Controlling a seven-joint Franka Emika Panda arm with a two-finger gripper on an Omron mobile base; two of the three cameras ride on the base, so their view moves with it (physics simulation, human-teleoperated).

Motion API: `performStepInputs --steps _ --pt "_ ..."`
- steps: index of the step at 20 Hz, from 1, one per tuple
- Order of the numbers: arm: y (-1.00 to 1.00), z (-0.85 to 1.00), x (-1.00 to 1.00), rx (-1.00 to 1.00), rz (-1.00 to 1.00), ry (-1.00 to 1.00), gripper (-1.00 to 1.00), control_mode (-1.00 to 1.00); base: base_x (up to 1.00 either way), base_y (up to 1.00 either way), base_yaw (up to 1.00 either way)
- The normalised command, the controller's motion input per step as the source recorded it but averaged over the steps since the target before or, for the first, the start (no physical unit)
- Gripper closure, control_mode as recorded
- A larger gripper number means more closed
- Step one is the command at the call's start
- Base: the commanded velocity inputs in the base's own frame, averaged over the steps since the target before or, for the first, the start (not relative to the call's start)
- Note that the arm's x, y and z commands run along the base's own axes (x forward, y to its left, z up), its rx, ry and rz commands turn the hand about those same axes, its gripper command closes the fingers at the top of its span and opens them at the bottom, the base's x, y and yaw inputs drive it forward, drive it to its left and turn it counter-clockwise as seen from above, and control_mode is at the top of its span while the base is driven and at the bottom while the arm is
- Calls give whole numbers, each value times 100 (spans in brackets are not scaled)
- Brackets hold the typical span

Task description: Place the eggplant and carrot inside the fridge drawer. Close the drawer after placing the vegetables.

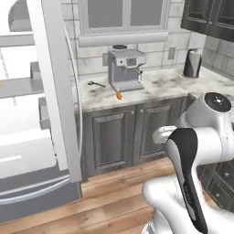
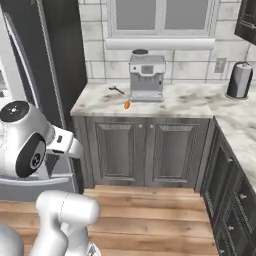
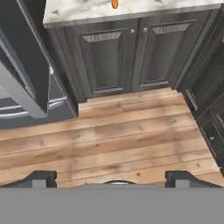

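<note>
Both base views face the counter (image 1: 160,87) from behind; the hand view looks floorward.

The marble counter (image 2: 200,102) has open room around the carrot (image 2: 127,105), which lies near its front edge. A coffee machine (image 2: 146,77) stands just behind it, a thin utensil (image 2: 117,89) to one side. The open fridge door (image 1: 52,87) juts out beside the counter's end.

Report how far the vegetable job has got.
Done: only the fridge door stands open. In hand: nothing; the gripper is open and empty, pointed at the wood floor. Left: the carrot lies on the counter before the coffee machine; I can't spot the eggplant. Loading and closing the drawer remain.
</note>
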Motion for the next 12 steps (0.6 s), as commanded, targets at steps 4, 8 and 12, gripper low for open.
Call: performStepInputs --steps 4,8,12 --pt "0 0 0 0 0 0 -100 100 100 -49 10" --pt "0 0 0 0 0 0 -100 100 100 -35 10" --pt "0 0 0 0 0 0 -100 100 96 -13 7"
